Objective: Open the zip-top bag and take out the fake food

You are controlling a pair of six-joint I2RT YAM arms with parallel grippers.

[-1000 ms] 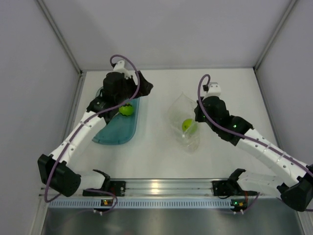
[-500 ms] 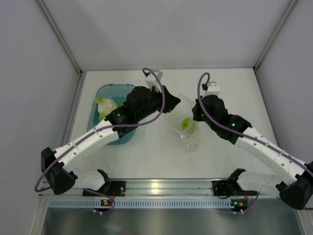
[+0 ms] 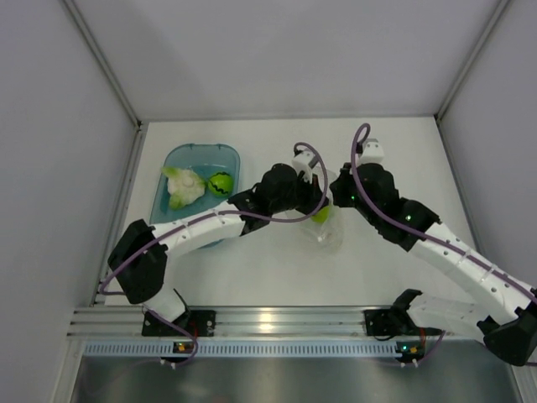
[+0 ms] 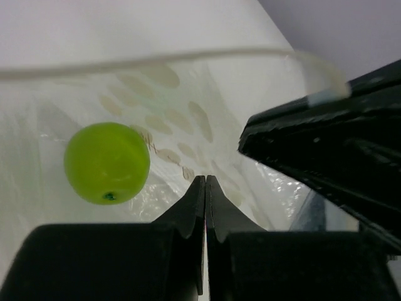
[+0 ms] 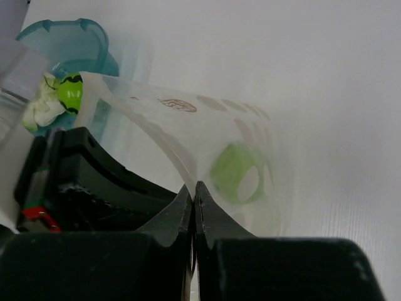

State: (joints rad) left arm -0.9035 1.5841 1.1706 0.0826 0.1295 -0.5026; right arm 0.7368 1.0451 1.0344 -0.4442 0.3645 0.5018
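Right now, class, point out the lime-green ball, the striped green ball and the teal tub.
lime-green ball point(image 4: 106, 162): left wrist view, centre of the ball.
striped green ball point(image 3: 220, 183): top external view, centre of the ball.
teal tub point(image 3: 205, 159): top external view, its bare floor.

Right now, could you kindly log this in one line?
left gripper: shut; right gripper: shut on zip-top bag; lime-green ball: in bag; leafy lump, striped ball: in tub

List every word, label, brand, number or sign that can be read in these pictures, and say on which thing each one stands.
No text can be read in any view.
The bag: only rows of pale dots, no letters.
The tub and the toy food in it: no label or number to be seen.
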